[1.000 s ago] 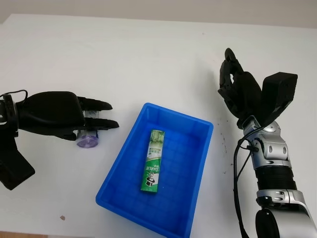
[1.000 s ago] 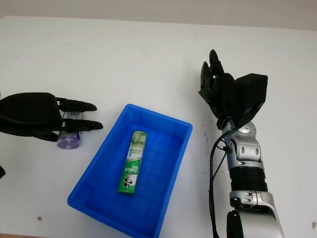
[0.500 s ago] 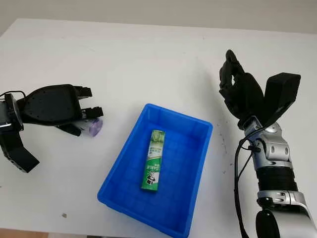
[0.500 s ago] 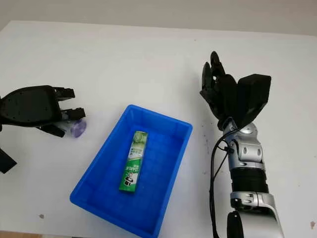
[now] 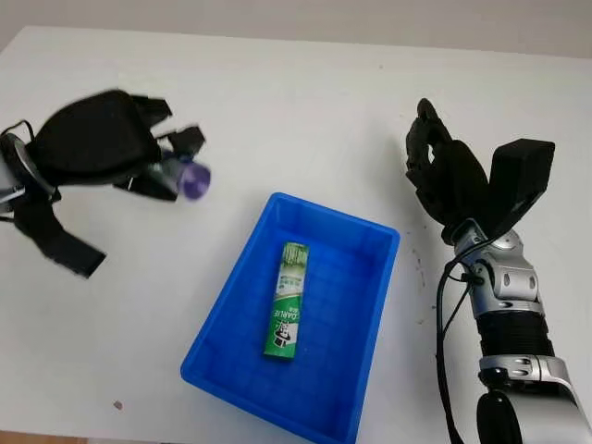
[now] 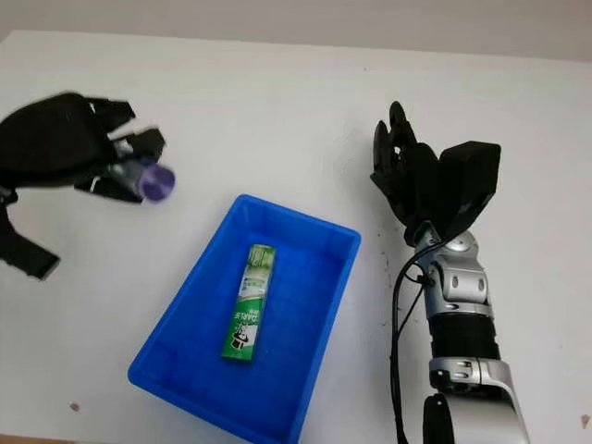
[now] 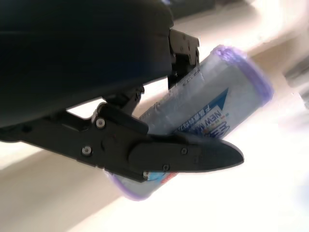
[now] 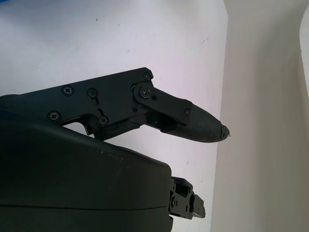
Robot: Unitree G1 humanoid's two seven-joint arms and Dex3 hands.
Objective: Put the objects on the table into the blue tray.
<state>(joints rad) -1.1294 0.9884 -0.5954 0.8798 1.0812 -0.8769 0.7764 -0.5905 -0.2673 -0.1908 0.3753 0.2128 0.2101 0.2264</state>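
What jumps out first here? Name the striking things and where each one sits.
The blue tray sits mid-table with a green tube lying inside it. To its left, the left hand is raised above the table, gripping a clear purple-capped bottle. The right hand is open, right of the tray.

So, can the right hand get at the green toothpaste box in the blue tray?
Probably yes. The right hand is open beside the blue tray, and the green toothpaste box lies uncovered, while the left hand holds the purple-capped bottle off to the other side.

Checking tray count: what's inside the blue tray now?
One green toothpaste tube lies in the blue tray. The purple-capped bottle is outside, held by the left robot hand.
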